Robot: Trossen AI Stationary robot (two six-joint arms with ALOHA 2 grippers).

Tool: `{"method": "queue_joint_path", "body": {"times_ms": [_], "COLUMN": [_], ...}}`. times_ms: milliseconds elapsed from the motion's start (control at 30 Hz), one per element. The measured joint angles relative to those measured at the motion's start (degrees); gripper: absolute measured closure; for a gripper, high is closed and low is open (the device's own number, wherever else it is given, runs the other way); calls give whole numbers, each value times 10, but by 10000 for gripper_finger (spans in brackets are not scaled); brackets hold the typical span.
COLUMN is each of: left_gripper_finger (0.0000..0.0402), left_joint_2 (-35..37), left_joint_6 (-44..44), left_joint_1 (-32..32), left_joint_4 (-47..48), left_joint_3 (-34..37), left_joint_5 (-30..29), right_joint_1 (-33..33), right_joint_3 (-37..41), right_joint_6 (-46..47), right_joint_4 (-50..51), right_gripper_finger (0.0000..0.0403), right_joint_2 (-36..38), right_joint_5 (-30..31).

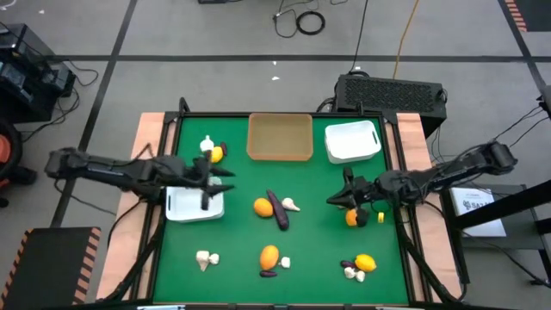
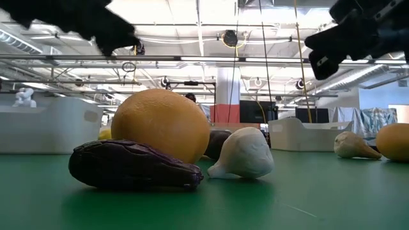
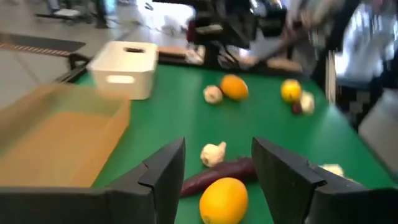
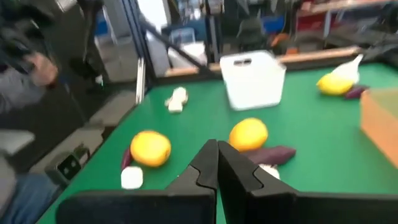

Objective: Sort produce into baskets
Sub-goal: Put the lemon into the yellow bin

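The left hand hung over the green surface with its fingers apart and nothing between them, just beside the white basket on the left. Its own wrist view looked past those fingers to an orange, an eggplant and a garlic bulb at the middle of the surface, which from above read only as a small cluster.

The right hand hovered with its fingers pressed together and empty, close to an orange fruit on the right side. Its wrist view showed a person's hand beyond the surface's edge, seen in no other view.

Only the overhead view gave the whole layout: a tan basket and a second white basket at the far edge, a lemon with garlic far left, a pair of garlic bulbs near left, another orange with eggplant near the front, and a lemon group near right.

The low view showed that front orange touching its eggplant and a garlic bulb, all resting on the surface.
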State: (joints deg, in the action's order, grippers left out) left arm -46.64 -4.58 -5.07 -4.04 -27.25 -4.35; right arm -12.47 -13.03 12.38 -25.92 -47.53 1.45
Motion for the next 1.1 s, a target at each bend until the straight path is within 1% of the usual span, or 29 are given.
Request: {"method": "queue_joint_path", "body": {"times_ms": [100, 233, 367, 433, 500, 567, 633, 667, 833, 1000, 1100], "left_gripper_finger": [208, 208, 207, 202, 192, 182, 174, 172, 171, 171, 171], "left_joint_2": [-99, -210, -295, -328, -354, -376, -388, -393, -394, -394, -407], "left_joint_6": [57, 97, 109, 132, 144, 144, 140, 130, 140, 139, 109], "left_joint_1": [-28, -57, -73, -80, -83, -83, -83, -82, -83, -80, -72], "left_joint_4": [5, 28, 33, 38, 55, 73, 82, 79, 79, 106, 166], "left_joint_3": [-62, -131, -182, -201, -219, -239, -250, -255, -261, -261, -284], "left_joint_5": [0, 1, -7, -20, -20, -19, -63, -74, -76, -78, -77], "right_joint_1": [-14, -31, -44, -47, -52, -56, -58, -58, -58, -58, -57], "right_joint_3": [-43, -99, -140, -155, -167, -175, -180, -182, -183, -183, -183], "right_joint_6": [0, -4, -15, -17, -24, -30, -31, -31, -31, -31, -31], "right_joint_4": [42, 91, 111, 113, 112, 115, 118, 123, 123, 121, 121], "right_gripper_finger": [403, 403, 403, 403, 403, 403, 403, 403, 403, 403, 403], "right_joint_2": [-45, -105, -156, -178, -194, -207, -216, -218, -226, -226, -226], "right_joint_5": [0, 0, 0, 0, 0, 0, 0, 0, 0, 0, 0]}}
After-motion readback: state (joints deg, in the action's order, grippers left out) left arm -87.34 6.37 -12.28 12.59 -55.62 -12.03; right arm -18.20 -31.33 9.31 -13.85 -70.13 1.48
